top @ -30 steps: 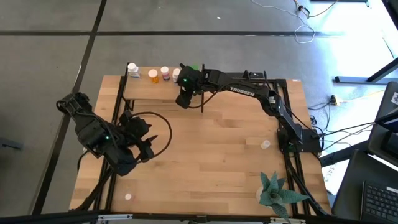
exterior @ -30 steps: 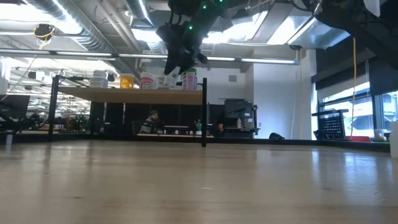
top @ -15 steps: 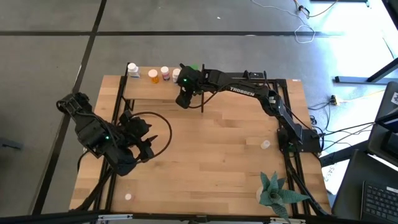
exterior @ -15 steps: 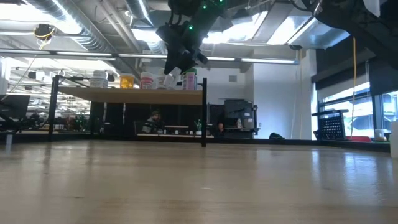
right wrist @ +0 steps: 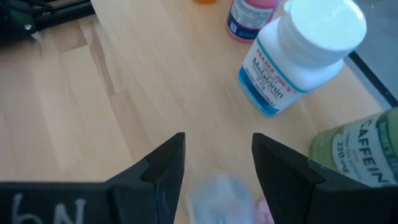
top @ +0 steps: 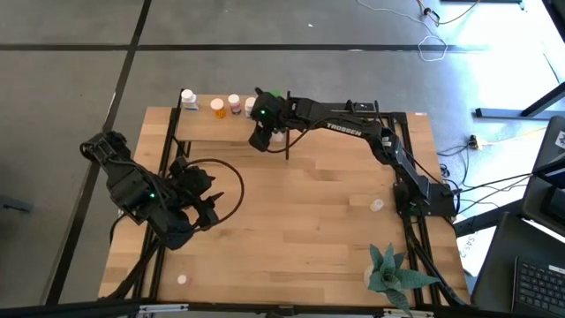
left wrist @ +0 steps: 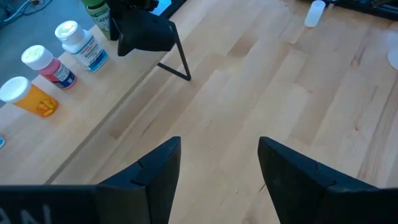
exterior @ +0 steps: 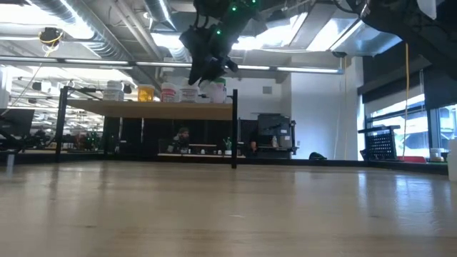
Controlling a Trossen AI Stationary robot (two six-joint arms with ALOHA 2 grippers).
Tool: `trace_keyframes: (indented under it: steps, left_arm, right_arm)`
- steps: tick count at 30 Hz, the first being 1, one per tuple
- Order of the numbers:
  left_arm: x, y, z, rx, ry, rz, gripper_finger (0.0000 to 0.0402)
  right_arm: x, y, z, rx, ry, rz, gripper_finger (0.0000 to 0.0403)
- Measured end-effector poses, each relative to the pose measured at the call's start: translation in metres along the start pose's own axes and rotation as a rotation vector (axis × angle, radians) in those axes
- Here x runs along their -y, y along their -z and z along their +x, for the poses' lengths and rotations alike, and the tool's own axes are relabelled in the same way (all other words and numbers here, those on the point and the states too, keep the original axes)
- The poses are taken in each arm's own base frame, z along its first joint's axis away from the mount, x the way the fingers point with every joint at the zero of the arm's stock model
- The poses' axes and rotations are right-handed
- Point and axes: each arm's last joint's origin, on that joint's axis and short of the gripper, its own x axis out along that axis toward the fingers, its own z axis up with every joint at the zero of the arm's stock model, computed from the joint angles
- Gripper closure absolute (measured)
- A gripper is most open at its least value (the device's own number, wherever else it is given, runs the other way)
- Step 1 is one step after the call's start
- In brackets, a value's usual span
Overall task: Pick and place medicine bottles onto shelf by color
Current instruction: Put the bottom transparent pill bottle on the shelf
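Note:
The shelf [top: 212, 128] stands at the table's far left. Along its far edge are a white bottle [top: 188, 97], an orange one [top: 217, 106], a pink one [top: 235, 103], a white blue-labelled one [right wrist: 305, 53] and a green one [right wrist: 357, 158]. My right gripper [right wrist: 217, 168] hangs over the shelf's right end, fingers apart, with a small pale bottle [right wrist: 214, 190] blurred just below and between them. My left gripper [left wrist: 219, 162] waits open above the table's left part with nothing between its fingers. My right gripper stands with a finger on either side of the pale bottle [top: 278, 134], coming from the right and slanting down. I cannot tell whether either finger touches the bottle. It seems to rest on the shelf top.
Loose bottles lie on the tabletop at the right [top: 377, 205] and near the front left [top: 182, 279]. A green spiky plant [top: 388, 274] stands at the near right corner. The shelf's thin black posts [exterior: 234, 128] rise at its corners. The middle of the table is bare wood.
In the high view a small pale bottle now shows on the shelf beside my right gripper, where the gripper covered it before. Both arms have kept their places.

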Motion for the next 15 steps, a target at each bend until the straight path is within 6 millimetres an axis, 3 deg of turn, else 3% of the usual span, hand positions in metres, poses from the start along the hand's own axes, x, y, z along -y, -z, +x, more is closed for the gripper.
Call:
trace_keyframes:
  steps: [15]
  left_arm:
    - [0.0002,0.0001,0.0001,-0.004,0.002,0.0,0.0193]
  right_arm:
    - [-0.0045,-0.002,-0.0036,0.012,-0.016,-0.058,0.0215]
